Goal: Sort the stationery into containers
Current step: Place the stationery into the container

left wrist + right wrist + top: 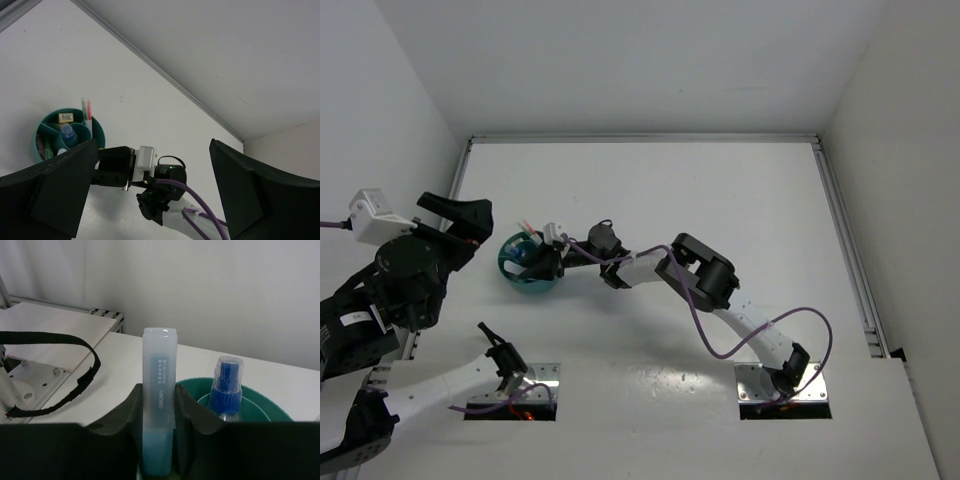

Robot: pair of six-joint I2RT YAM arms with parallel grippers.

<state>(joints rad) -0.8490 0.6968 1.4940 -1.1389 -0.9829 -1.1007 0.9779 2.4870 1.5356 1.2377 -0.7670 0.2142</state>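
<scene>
The dark-teal cup (pixel 523 273) stands left of centre on the table. In the left wrist view the cup (pixel 98 127) has inner compartments that hold a blue-capped clear tube (pixel 68 134), thin pink and green pens (pixel 86 112) and a small eraser (pixel 65 118). My right gripper (pixel 546 256) is over the cup's right rim. In the right wrist view the right gripper (pixel 159 396) is shut on an upright pale-blue marker (pixel 159 370), its lower end inside the cup (pixel 260 404), beside the tube (pixel 226 386). My left gripper (pixel 470 226) is open and empty, raised left of the cup.
A metal rail (pixel 846 240) runs along the table's right edge and another along the back (pixel 640 138). White walls close in on three sides. A black strap (pixel 75 385) hangs at the left of the right wrist view.
</scene>
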